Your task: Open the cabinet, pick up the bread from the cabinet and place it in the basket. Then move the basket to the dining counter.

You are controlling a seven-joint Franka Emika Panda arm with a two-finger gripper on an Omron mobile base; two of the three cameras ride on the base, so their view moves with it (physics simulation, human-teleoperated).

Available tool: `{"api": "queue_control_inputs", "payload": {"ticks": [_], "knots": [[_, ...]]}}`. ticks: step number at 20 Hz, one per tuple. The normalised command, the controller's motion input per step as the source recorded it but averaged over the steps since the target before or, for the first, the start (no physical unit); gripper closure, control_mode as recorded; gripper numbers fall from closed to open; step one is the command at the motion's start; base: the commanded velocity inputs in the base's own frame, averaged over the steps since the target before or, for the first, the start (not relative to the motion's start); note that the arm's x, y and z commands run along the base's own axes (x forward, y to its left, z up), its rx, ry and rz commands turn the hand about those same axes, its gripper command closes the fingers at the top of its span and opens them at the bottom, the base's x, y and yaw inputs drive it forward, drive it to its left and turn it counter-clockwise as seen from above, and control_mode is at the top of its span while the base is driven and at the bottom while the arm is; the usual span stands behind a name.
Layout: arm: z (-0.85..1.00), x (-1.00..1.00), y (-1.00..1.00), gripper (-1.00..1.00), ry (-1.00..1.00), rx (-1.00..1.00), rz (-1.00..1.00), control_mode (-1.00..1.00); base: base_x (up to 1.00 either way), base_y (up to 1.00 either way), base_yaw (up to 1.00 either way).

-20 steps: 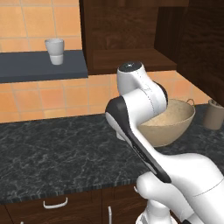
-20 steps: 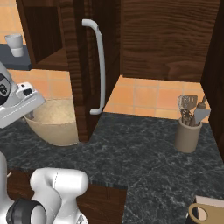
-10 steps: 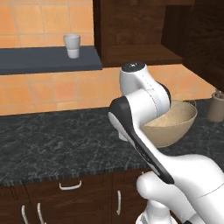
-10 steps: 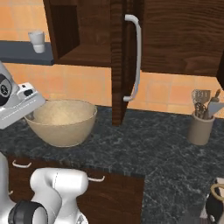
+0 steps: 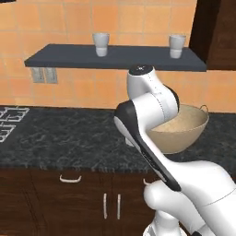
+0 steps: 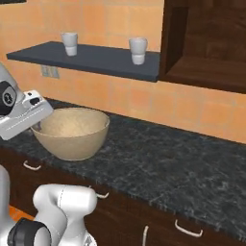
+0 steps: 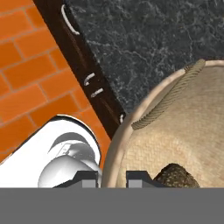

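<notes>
The round tan basket (image 5: 182, 131) (image 6: 72, 132) (image 7: 183, 131) hangs by its rim from my gripper (image 7: 111, 179) (image 6: 37, 126), just over the black granite counter. My jaws are shut on the rim, one fingertip inside it and one outside. The bread (image 7: 175, 175), a small brown lump, lies inside the basket close to my fingers. My white arm covers the basket's left part in the left base view. The dark wood cabinet (image 6: 206, 43) (image 5: 216, 32) hangs on the wall to the right, its inside showing. The dining counter is out of view.
A dark wall shelf (image 5: 115, 57) (image 6: 86, 57) carries two white cups (image 5: 100, 44) (image 5: 177, 46). The black speckled counter (image 6: 168, 163) runs below, with drawers and curved handles (image 5: 70, 179) under it. A stove grate (image 5: 7, 122) sits at far left. The floor is orange tile (image 7: 30, 65).
Both base views have slid along the wall, so the camera has moved: the cabinet door and the utensil holder left the picture and the shelf came in. The basket stays in my grip.
</notes>
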Motion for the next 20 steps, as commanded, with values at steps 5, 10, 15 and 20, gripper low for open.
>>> {"api": "queue_control_inputs", "payload": {"ticks": [5, 10, 15, 20], "knots": [[0.00, 0.00, 0.00, 1.00, 0.00, 0.00, 0.00, 1.00, 0.00, 0.99, 0.80], [0.00, 0.00, 0.00, 1.00, 0.00, 0.00, 0.00, 1.00, 0.00, 0.96, 0.83], [0.00, 0.00, 0.00, 1.00, 0.00, 0.00, 0.00, 1.00, 0.00, 0.94, 0.81], [0.00, 0.00, 0.00, 1.00, 0.00, 0.00, 0.00, 1.00, 0.00, 0.74, 0.85]]}}
